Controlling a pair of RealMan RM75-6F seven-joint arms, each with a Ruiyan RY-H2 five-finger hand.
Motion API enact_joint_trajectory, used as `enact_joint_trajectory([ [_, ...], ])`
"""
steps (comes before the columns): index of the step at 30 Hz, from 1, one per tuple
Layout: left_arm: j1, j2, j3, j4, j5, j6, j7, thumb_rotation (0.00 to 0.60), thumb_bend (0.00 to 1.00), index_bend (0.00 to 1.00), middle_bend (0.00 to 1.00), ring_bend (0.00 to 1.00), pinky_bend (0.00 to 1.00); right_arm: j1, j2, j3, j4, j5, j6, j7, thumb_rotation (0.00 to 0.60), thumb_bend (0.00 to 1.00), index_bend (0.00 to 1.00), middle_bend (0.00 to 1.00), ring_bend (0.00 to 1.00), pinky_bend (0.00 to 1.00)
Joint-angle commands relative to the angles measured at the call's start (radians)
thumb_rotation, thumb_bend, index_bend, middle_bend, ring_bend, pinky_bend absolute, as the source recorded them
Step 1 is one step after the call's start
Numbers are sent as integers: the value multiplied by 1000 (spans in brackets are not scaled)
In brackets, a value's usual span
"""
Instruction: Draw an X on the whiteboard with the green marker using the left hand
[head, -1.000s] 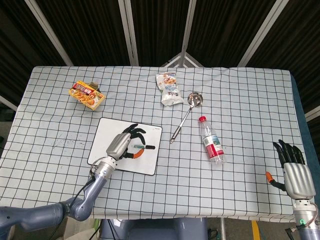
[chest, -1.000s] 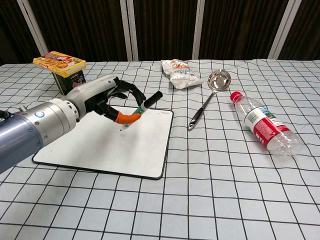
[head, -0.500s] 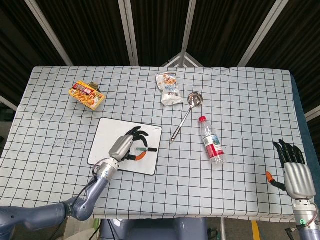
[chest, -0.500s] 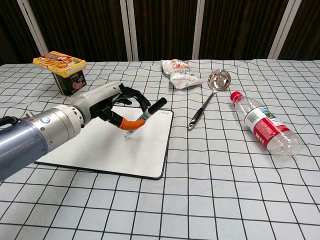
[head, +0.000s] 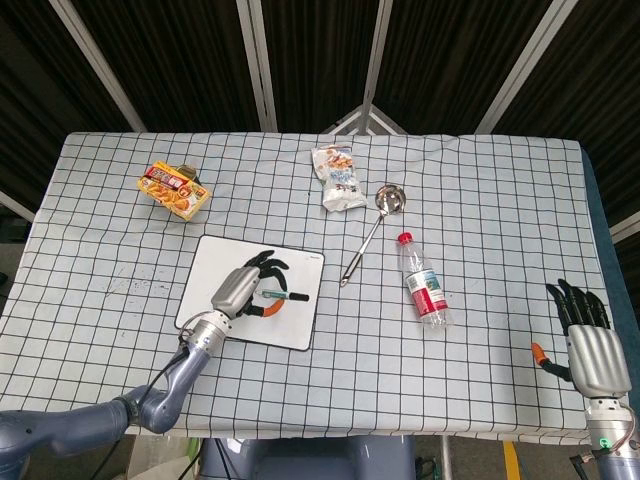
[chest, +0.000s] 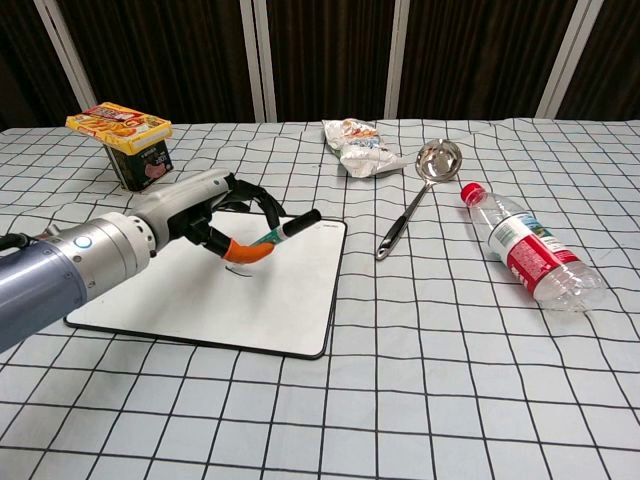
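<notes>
The left hand (chest: 205, 215) grasps the green marker (chest: 278, 233), pinching its barrel between the orange-tipped thumb and the dark fingers (chest: 262, 204) curled over it. The marker lies at a shallow tilt, its black cap end pointing away from the palm toward the far right corner of the whiteboard (chest: 280, 300), and its writing end is tucked down by the thumb, close to the board; whether the tip actually touches cannot be told. A short dark mark (chest: 238, 271) shows on the white surface just below the thumb. The whiteboard lies flat directly under the hand and reaches out past the fingertips on all sides. Beyond the hand and to its left stands a snack box (chest: 123, 135) on the checked tablecloth (chest: 420, 400). Well off to the hand's right lie a metal ladle (chest: 418, 194), a crumpled snack bag (chest: 357, 147) beyond it, and a plastic bottle (chest: 524, 251) with a red cap and a red label lying on its side, farther right still. In the head view the left hand (head: 243, 286) sits over the middle of the whiteboard (head: 210, 255). The right hand (head: 590, 344) hangs far away over the near right corner of the table, fingers straight and slightly apart, grasping nothing.
</notes>
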Motion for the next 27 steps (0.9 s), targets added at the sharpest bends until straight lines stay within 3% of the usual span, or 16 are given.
enact_joint_trajectory([
  [1,0,16,2,38,17,7,-8,600,508,757,228,57,110,0,0,1,-1,2,0,0,600,313,0,0,0,0],
  [7,5,32,12,124,45,29,-18,600,508,757,228,57,110,-1,1,1,-1,2,2,1,600,312,0,0,0,0],
  [12,8,46,-10,157,55,65,-60,600,508,757,228,57,110,-1,1,0,-3,-1,4,0,600,312,0,0,0,0],
  [19,6,73,-65,60,44,112,-118,600,508,757,228,57,110,-2,1,0,-4,-3,5,0,600,312,0,0,0,0],
  [27,2,33,-67,-7,-13,93,-69,600,507,757,228,57,110,-2,1,0,-5,-1,5,0,600,312,0,0,0,0],
])
